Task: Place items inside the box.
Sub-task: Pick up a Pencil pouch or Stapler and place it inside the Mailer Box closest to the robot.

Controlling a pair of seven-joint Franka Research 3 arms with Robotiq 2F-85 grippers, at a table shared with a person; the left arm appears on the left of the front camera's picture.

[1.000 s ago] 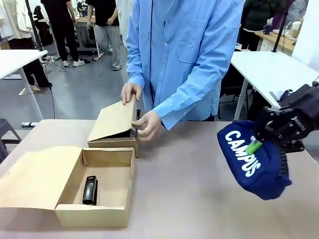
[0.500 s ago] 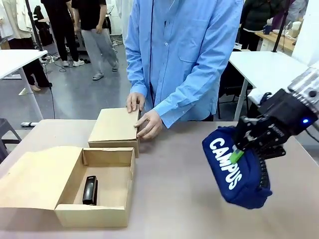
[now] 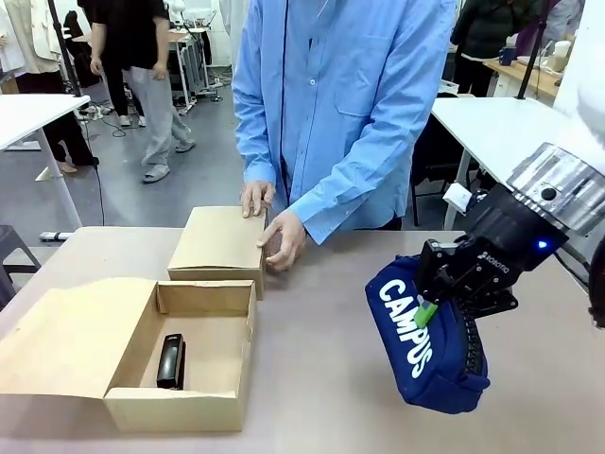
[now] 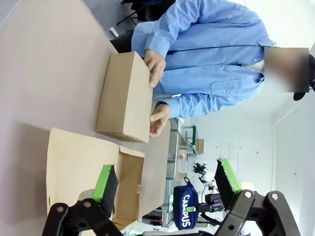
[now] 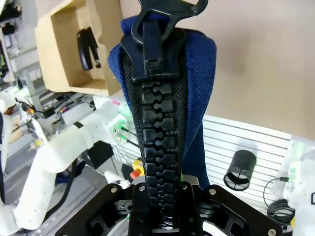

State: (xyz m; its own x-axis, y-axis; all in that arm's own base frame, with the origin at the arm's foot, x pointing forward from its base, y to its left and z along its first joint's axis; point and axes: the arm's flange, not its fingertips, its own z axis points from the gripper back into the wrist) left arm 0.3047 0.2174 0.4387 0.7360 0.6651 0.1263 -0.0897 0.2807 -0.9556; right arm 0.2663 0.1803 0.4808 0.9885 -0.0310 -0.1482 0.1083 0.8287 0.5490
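My right gripper is shut on the navy "CAMPUS" pouch, which hangs just above the table right of centre. In the right wrist view the pouch's black zipper runs up between my fingers. The open cardboard box sits at the front left, its lid flap spread to the left. A black stapler lies inside it, also seen as the stapler from the right wrist. My left gripper hovers open and empty off to the side of the open box, green pads wide apart.
A person in a blue shirt stands at the far side with both hands on a smaller closed cardboard box behind the open one. Bare tabletop lies between the open box and the pouch. White tables and other people stand farther back.
My right gripper has carried the pouch left and lower, towards the table's middle. The person pressed the small box's lid down flat. The stapler and open box stayed put.
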